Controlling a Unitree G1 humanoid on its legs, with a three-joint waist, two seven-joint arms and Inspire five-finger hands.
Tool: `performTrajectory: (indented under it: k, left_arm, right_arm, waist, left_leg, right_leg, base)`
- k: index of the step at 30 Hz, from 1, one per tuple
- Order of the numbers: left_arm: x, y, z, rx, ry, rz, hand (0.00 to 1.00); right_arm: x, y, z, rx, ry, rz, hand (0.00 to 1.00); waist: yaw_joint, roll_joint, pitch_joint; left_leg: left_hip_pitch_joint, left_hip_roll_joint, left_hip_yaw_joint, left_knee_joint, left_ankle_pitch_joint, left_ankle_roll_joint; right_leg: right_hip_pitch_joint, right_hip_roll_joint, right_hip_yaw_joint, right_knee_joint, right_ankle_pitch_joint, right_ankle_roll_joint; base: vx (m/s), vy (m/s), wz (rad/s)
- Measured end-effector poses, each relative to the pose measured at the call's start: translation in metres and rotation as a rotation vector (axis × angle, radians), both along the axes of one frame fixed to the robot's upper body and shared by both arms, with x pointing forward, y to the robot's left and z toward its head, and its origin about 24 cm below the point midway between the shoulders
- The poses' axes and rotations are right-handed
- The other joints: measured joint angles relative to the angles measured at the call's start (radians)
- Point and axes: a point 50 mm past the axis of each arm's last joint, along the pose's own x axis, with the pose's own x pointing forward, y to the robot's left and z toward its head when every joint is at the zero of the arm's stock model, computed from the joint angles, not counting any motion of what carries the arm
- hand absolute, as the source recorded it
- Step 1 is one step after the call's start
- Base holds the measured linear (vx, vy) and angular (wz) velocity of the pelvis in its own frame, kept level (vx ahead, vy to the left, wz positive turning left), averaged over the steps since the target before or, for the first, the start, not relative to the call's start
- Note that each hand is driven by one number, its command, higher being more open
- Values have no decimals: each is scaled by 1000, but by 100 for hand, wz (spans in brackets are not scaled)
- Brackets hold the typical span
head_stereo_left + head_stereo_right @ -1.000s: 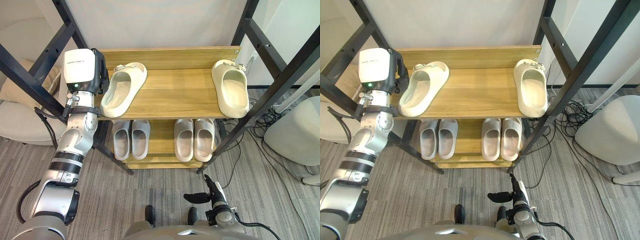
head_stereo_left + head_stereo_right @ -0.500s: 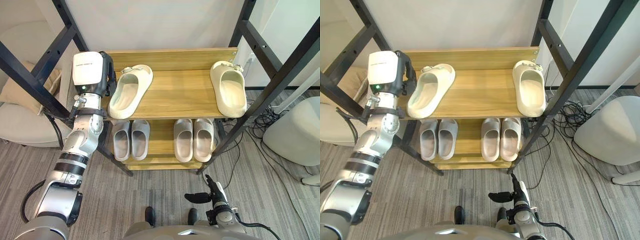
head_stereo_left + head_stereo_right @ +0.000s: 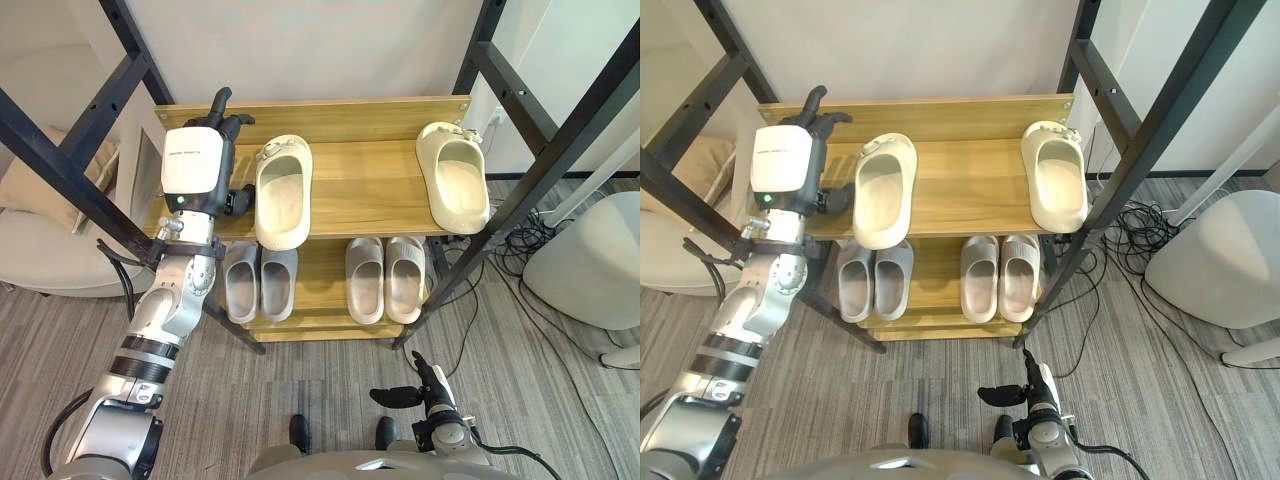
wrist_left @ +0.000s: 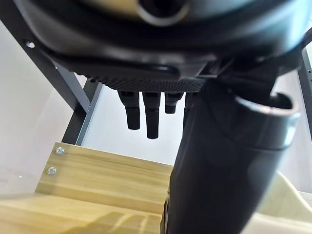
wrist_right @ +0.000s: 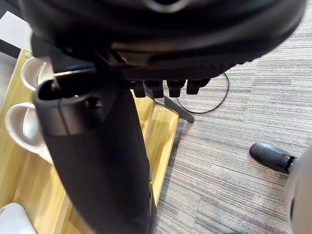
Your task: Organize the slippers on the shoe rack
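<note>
A cream slipper (image 3: 283,190) lies straight on the left half of the wooden rack's top shelf (image 3: 365,185), toe away from me. Its match (image 3: 453,175) lies near the shelf's right end. My left hand (image 3: 232,122) stands against the left slipper's outer side with its fingers still partly bent, starting to open; the thumb (image 3: 238,200) is by the slipper's edge. In the left wrist view the fingers (image 4: 146,114) hang partly bent and a cream rim (image 4: 287,195) shows beside the thumb. My right hand (image 3: 405,394) hangs low over the carpet, open and empty.
Two grey slipper pairs (image 3: 260,282) (image 3: 385,278) sit on the lower shelf. Black frame posts (image 3: 60,160) (image 3: 555,150) cross on both sides of the rack. A beige cushion (image 3: 40,180) is at the left, a white rounded object (image 3: 590,260) and cables (image 3: 520,240) at the right.
The left slipper has slid right and turned from slanted to straight. My left hand moved right with it and its fingers have started to open. The right hand stayed put.
</note>
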Motion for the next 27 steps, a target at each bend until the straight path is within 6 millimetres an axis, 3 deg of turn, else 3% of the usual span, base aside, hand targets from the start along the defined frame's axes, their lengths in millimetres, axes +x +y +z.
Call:
performTrajectory:
  k: [15, 21, 27]
  left_arm:
    - [-14, 0, 7, -39, -58, -6, 100]
    - [-28, -19, 35, -205, -217, -102, 100]
    - [-40, -40, 50, -273, -305, -216, 100]
  right_arm:
    - [3, 5, 1, 0, -4, 33, 100]
    - [-2, 6, -3, -2, 22, 42, 100]
    - [-3, 7, -3, -3, 31, 50, 100]
  waist:
    - [14, -1, 0]
    - [20, -1, 0]
    - [19, -1, 0]
  left_leg:
    - [-1, 0, -16, 0, 2, 3]
    - [-2, 5, -15, 0, 2, 2]
    - [-1, 7, -15, 0, 2, 2]
  right_leg:
    - [9, -1, -15, 1, -1, -1]
    - [10, -1, -12, 3, -2, -2]
    - [12, 1, -12, 3, -4, -5]
  base:
    - [-2, 0, 3]
    - [0, 0, 0]
    - [0, 0, 0]
